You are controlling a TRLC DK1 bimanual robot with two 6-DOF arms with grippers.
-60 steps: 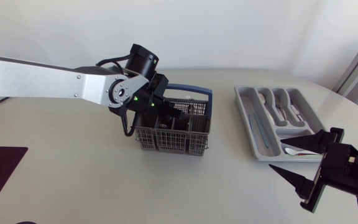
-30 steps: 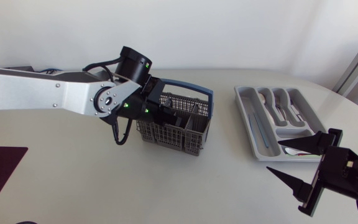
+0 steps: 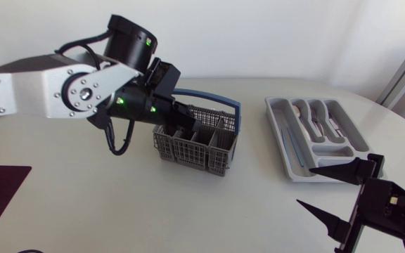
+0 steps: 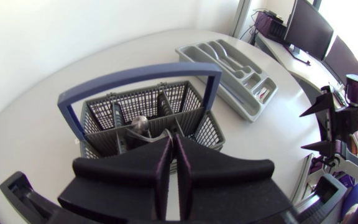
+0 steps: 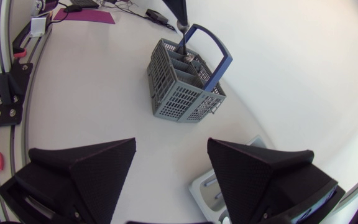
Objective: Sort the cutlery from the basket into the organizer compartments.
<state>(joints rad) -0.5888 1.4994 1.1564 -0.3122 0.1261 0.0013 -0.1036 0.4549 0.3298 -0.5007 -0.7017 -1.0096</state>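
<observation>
**Sorting in progress: head view and both wrist views.** Our left gripper (image 3: 181,125) is rising above the grey basket (image 3: 197,149). The basket stands near the middle of the table (image 3: 118,211), well apart from the organizer (image 3: 280,144) on our right.

From the left wrist, the fingers (image 4: 160,168) are pressed almost together. From the right wrist, a thin piece of cutlery (image 5: 184,38) hangs from their tips into a basket compartment. We judge the left gripper to be clenched on it, though we cannot tell its kind. Our right gripper (image 3: 305,186) hovers with fingers spread wide and empty, just beside the near end of the organizer. Spoons and forks (image 3: 318,116) already lie in the organizer's far compartments.

**Hazards**
- **Snagging:** The lower end of the piece is inside the mesh, so a slanted lift could catch it on a divider and drag or tip the basket.
- **Handle:** The blue handle (image 3: 220,105) arches close beside the left gripper, so a sideways move made too early could strike it.
- **Grip:** The hold is narrow and at the very fingertips. The piece may swing or slip on the way across.
- **Crowding:** The right gripper crowds the organizer and may obstruct the drop.
</observation>
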